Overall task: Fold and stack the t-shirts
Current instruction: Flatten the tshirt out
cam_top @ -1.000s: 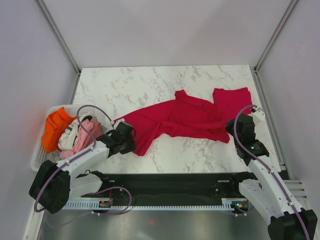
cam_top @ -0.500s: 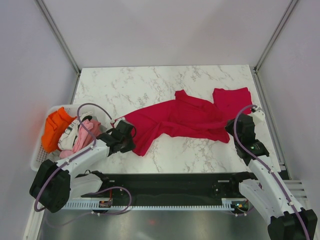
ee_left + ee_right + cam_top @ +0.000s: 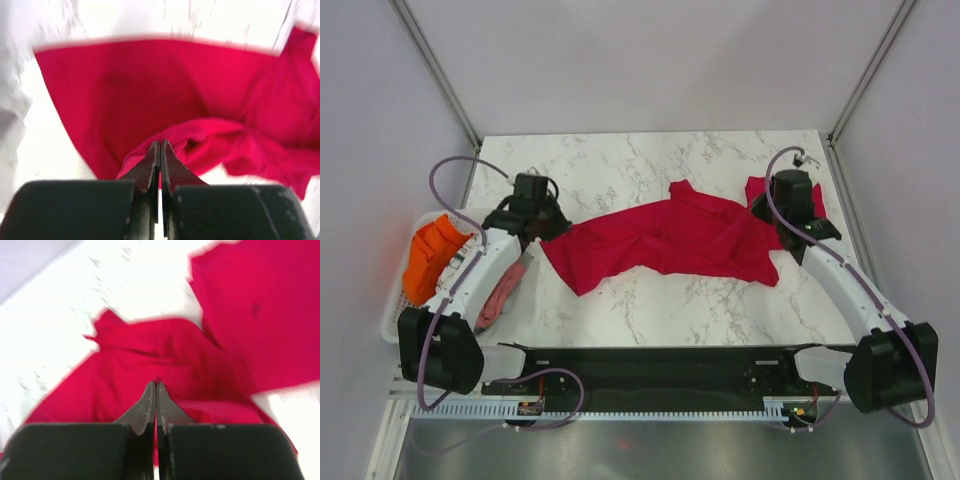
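A crimson-red t-shirt [image 3: 670, 235] lies crumpled and stretched across the middle of the marble table. My left gripper [image 3: 548, 232] is shut on its left edge, and the cloth shows pinched between the fingers in the left wrist view [image 3: 160, 146]. My right gripper [image 3: 766, 210] is shut on the shirt's right side, with a red fold between its tips in the right wrist view [image 3: 155, 384]. Another part of the shirt [image 3: 754, 187] lies flat at the back right, partly hidden under the right arm. It also shows in the right wrist view [image 3: 260, 310].
A white basket [image 3: 392, 315] stands at the left edge of the table, with orange cloth [image 3: 435, 255] and pink cloth [image 3: 505, 290] in it. Grey walls enclose the table on three sides. The arms' black base rail [image 3: 650, 365] runs along the near edge.
Both arms have swung from near the front edge toward the back of the table. The shirt's left end has moved up and back with the left gripper, and the cloth is pulled out wider.
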### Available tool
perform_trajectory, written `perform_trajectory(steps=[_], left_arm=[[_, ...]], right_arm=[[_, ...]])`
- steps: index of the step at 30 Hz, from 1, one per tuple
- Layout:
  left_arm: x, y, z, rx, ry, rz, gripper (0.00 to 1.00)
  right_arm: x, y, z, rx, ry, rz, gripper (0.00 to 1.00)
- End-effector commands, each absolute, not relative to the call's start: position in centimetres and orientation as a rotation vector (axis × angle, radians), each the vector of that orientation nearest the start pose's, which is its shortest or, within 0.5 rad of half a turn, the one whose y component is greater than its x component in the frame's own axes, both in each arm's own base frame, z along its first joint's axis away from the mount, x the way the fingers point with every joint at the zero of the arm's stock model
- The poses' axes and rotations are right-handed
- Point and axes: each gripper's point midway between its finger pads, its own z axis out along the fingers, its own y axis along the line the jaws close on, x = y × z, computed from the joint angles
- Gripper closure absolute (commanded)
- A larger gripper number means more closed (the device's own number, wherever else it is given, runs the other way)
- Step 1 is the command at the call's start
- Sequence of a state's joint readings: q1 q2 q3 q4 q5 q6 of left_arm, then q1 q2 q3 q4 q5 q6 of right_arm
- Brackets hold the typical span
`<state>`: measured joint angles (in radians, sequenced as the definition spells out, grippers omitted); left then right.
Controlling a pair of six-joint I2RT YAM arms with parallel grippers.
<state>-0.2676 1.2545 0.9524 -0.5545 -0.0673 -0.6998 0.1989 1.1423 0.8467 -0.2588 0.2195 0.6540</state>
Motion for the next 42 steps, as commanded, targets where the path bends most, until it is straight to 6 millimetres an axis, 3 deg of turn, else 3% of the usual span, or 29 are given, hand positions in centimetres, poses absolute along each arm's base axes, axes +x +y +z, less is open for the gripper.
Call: perform_trajectory(steps=[1,2,3,4,5,6,7,8,9,10,11,12,13,16,17,18,22,25,27,29,32,33,35,36,38,39,41,42], left_arm=[[35.6,-8.0,19.1,-0.532,2.315,-0.404,0.98],[36.1,-7.8,20.3,-0.537,2.308,-0.425,0.98],[36.8,-7.3,21.3,-0.549,2.298,-0.426,0.98],[37.5,-6.5,24.7,-0.546,2.245,-0.427,0.98],[37.7,-6.2,26.5,-0.538,2.215,-0.430,0.98],[37.8,-5.5,28.4,-0.527,2.182,-0.421,0.98],[38.0,-5.3,32.4,-0.493,2.103,-0.437,0.98],[37.4,-5.1,34.1,-0.472,2.081,-0.442,0.98],[37.0,-4.8,35.9,-0.461,2.045,-0.437,0.98],[35.8,-4.3,40.0,-0.417,1.947,-0.433,0.98],[34.9,-4.1,41.7,-0.399,1.906,-0.425,0.98],[33.8,-3.9,43.6,-0.381,1.850,-0.418,0.98],[31.5,-3.4,46.8,-0.362,1.756,-0.401,0.98],[27.5,-2.7,51.4,-0.334,1.604,-0.380,0.98],[25.2,-2.2,53.3,-0.335,1.532,-0.369,0.98],[23.9,-2.2,54.4,-0.329,1.493,-0.371,0.98],[18.6,-2.1,59.4,-0.294,1.324,-0.397,0.98],[18.6,-2.2,59.9,-0.304,1.335,-0.407,0.98],[21.3,-1.6,58.6,-0.383,1.413,-0.387,0.98],[23.6,-1.2,55.3,-0.447,1.546,-0.351,0.98],[28.0,-1.5,50.8,-0.493,1.700,-0.348,0.98],[30.2,-1.9,48.5,-0.509,1.771,-0.357,0.98],[32.1,-2.4,46.4,-0.515,1.823,-0.374,0.98],[33.0,-2.6,45.5,-0.528,1.840,-0.387,0.98],[35.1,-2.7,42.6,-0.560,1.896,-0.386,0.98],[36.0,-2.7,41.9,-0.581,1.896,-0.396,0.98],[37.5,-3.3,40.7,-0.591,1.922,-0.432,0.98],[38.5,-3.5,40.7,-0.602,1.910,-0.453,0.98]], right_arm=[[40.3,7.4,26.2,0.492,1.888,0.362,1.00],[41.0,7.3,27.6,0.489,1.868,0.354,1.00],[41.7,7.3,31.1,0.484,1.816,0.363,1.00],[41.8,7.1,33.1,0.483,1.782,0.362,1.00],[41.7,6.9,34.9,0.479,1.754,0.358,1.00],[41.2,6.7,39.2,0.469,1.666,0.383,1.00],[40.7,6.6,41.3,0.460,1.625,0.393,1.00],[40.0,6.4,43.3,0.444,1.585,0.396,1.00],[38.3,6.4,47.0,0.405,1.512,0.430,1.00],[37.1,6.6,48.9,0.364,1.472,0.448,1.00],[35.9,6.7,50.5,0.321,1.433,0.456,1.00],[33.3,6.3,53.0,0.297,1.362,0.475,1.00],[31.8,6.2,54.2,0.277,1.322,0.484,1.00],[25.6,5.1,58.2,0.240,1.171,0.505,1.00],[24.1,4.9,59.1,0.228,1.137,0.514,1.00],[21.3,4.5,60.8,0.212,1.072,0.526,1.00],[16.2,3.9,63.9,0.180,0.964,0.562,1.00],[15.3,3.6,65.4,0.187,0.948,0.559,1.00],[15.3,3.4,66.5,0.196,0.939,0.555,1.00],[15.7,3.5,67.1,0.198,0.942,0.560,1.00],[18.8,3.8,67.0,0.221,0.999,0.538,1.00],[21.3,4.1,66.0,0.230,1.045,0.523,1.00],[24.1,4.7,64.6,0.234,1.098,0.516,1.00],[27.3,5.5,62.4,0.240,1.169,0.509,1.00],[30.1,6.5,60.9,0.235,1.203,0.531,1.00],[32.9,7.3,58.7,0.243,1.263,0.544,1.00],[35.3,8.5,57.8,0.227,1.297,0.574,1.00],[37.5,9.3,57.3,0.221,1.324,0.586,1.00]])
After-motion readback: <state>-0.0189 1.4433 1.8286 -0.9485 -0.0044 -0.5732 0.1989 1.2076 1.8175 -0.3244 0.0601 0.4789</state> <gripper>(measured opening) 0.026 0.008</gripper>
